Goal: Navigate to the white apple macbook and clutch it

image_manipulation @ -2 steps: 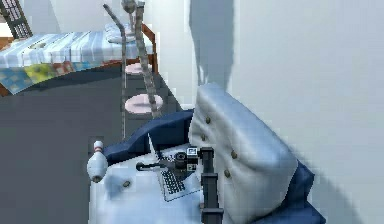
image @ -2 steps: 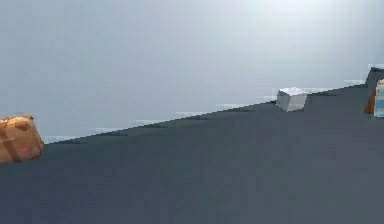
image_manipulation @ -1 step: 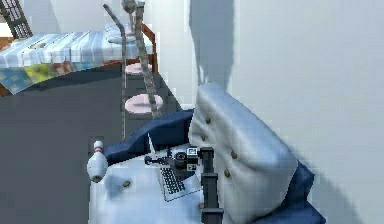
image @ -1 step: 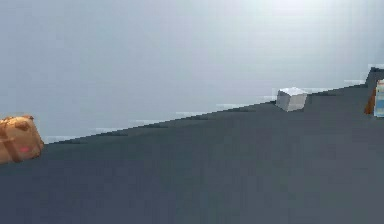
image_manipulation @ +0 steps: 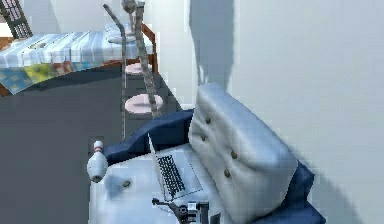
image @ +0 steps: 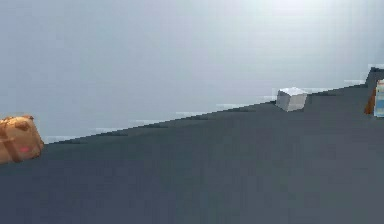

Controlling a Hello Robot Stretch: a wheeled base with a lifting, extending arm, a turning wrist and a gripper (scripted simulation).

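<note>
A pale, smooth wall (image: 150, 50) is filling the upper part of the forward view, meeting a dark, matte floor (image: 200, 170) along a slanting line. In the arm side view a big padded sofa (image_manipulation: 235, 140) is taking up the near right. Its blue-grey cover looks soft, its thick rounded back is dimpled with buttons, and it is standing against the pale wall on the right. Far off at the left a bed (image_manipulation: 60, 55) is lying under a patchwork quilt of light blue, white and yellow squares, with a reddish wooden frame showing at its end. Between bed and sofa a thin, gnarled stand (image_manipulation: 143, 68) is rising from a round, flat, pinkish base on the floor. At the forward view's left edge a rounded orange-brown case (image: 18, 138) is sitting on the floor by the wall. The white laptop (image_manipulation: 172, 175) is lying on the sofa's seat, near the middle of the cushion. Its lid is up, its flat base is pale and its keyboard is a dark grid. Far along the wall in the forward view a small white box (image: 292, 98) with crisp edges is resting on the floor. A white pin-shaped thing (image_manipulation: 97, 160) with a red band is standing at the left end of the seat. The gripper (image_manipulation: 165, 204) — a dark body with thin fingers — is showing at the bottom edge, just near of the laptop. With the seat behind it, I cannot tell whether it is holding anything.
</note>
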